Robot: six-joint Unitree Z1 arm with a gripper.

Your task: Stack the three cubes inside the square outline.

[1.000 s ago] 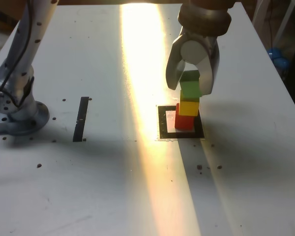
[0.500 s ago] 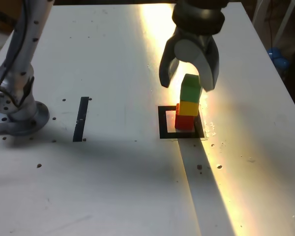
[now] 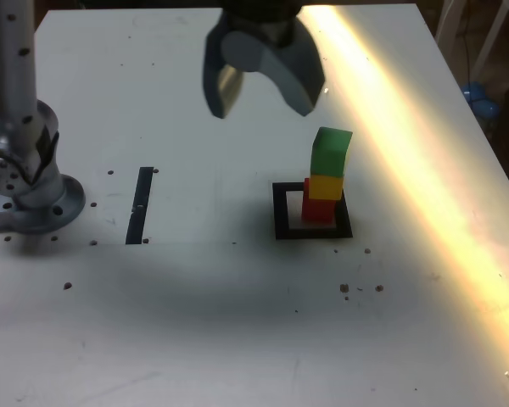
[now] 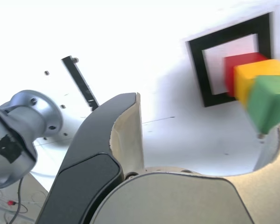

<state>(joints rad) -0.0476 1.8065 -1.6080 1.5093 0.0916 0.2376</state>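
The arm base (image 3: 25, 182) is cropped at nine o'clock in the exterior view. At twelve, the gripper (image 3: 263, 97) hangs raised, jaws spread, empty. At three, red cube (image 3: 318, 209), yellow cube (image 3: 325, 186) and green cube (image 3: 331, 153) stand stacked in the square outline (image 3: 282, 212).
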